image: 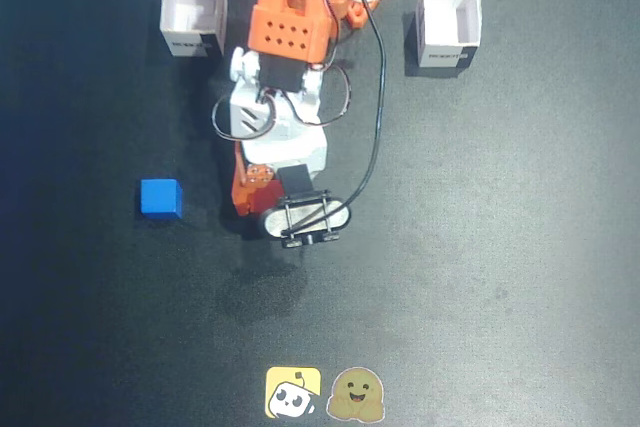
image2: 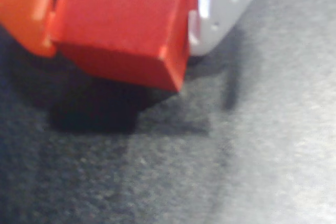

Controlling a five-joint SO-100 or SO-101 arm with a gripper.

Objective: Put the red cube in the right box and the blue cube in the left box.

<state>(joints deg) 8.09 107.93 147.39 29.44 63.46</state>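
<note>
Claw (image2: 123, 19): clamped on the red cube (image2: 126, 30). In the wrist view the cube sits between an orange finger at the left and a white finger (image2: 226, 3) at the right, both pressed to its sides. A dark shadow lies on the bench (image2: 252, 150) directly beneath, meeting the cube's lower edge; judged from that, the cube still rests on the surface.

Fixed view: the claw (image: 255, 192) hangs below the arm's white and orange body, near the middle of the bench (image: 500, 247). Only a sliver of the red cube (image: 262, 184) shows there under the wrist parts.

Blue cube (image: 160, 197): resting on the bench to the left of the claw in the fixed view, apart from it, untouched.

Boxes: two white boxes stand open-topped at the far edge, one at upper left (image: 193, 13) and one at upper right (image: 448, 24) of the fixed view, well apart from both cubes. Both look empty inside.

Progress assessment: nothing delivered yet. The red cube is grasped; carrying and releasing it into its box remains. The whole blue-cube sequence remains. Which box counts as "right" depends on the viewpoint meant and cannot be settled from these pictures.

Two cartoon stickers (image: 325, 394) lie at the near edge; not relevant.
</note>
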